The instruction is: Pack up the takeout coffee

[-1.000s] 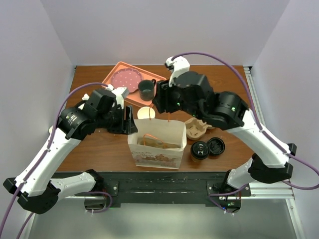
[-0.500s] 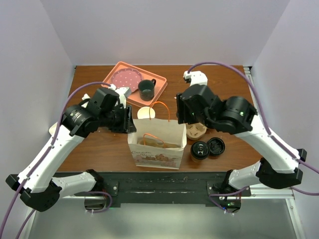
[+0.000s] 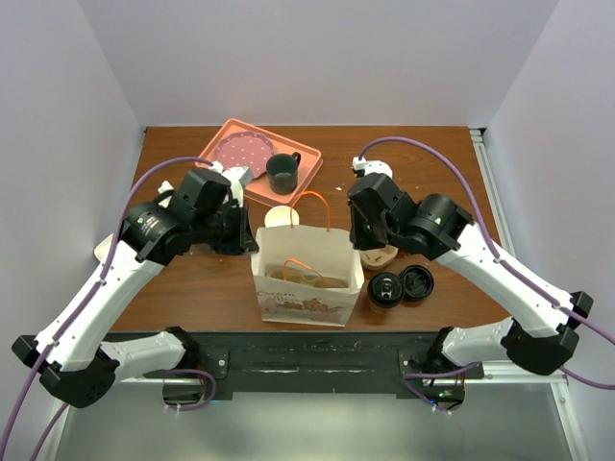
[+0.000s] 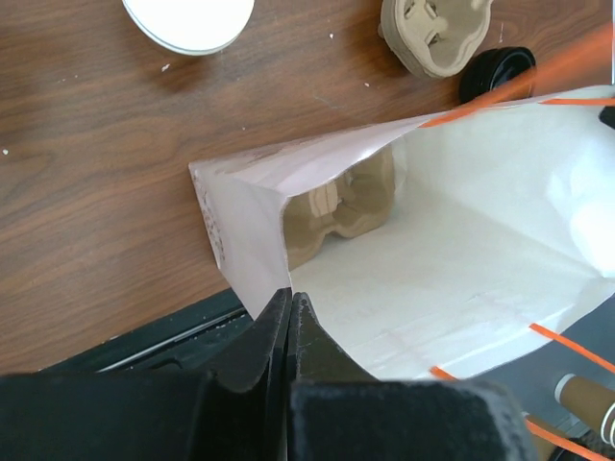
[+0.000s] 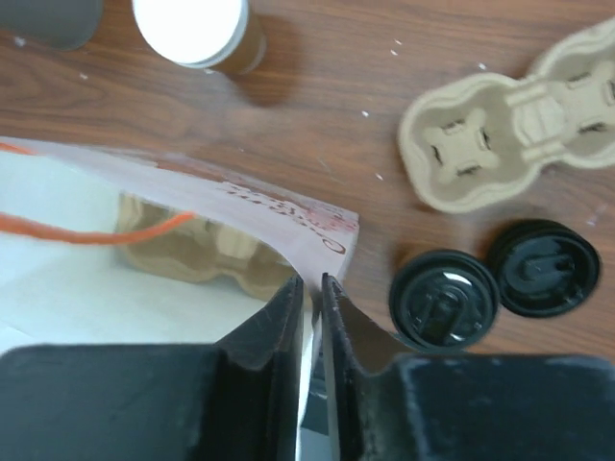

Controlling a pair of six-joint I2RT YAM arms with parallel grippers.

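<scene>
The takeout coffee (image 3: pixel 384 288), a tan cup with a black lid, stands on the table right of the white paper bag (image 3: pixel 307 279); the right wrist view shows it (image 5: pixel 444 309) from above. My left gripper (image 3: pixel 249 239) is shut on the bag's left rim (image 4: pixel 240 230), jaws pressed together at the paper's corner (image 4: pixel 290 291). At the bag's right rim my right gripper (image 3: pixel 361 244) pinches the paper wall (image 5: pixel 288 226) between nearly closed fingers (image 5: pixel 309 279). The bag stands open, with a cardboard cup carrier (image 4: pixel 341 206) lying inside.
A loose black lid (image 3: pixel 417 281) lies beside the coffee. A second cardboard carrier (image 3: pixel 379 254) sits under my right arm. A tan cup with a white top (image 3: pixel 281 218) stands behind the bag. A pink tray (image 3: pixel 221 134) at the back holds a dotted plate (image 3: pixel 240 151) and green mug (image 3: pixel 282 172).
Both grippers have closed on the bag's rim. My right arm swung right and came down to the bag's right edge. The bag's top has shifted a little to the right.
</scene>
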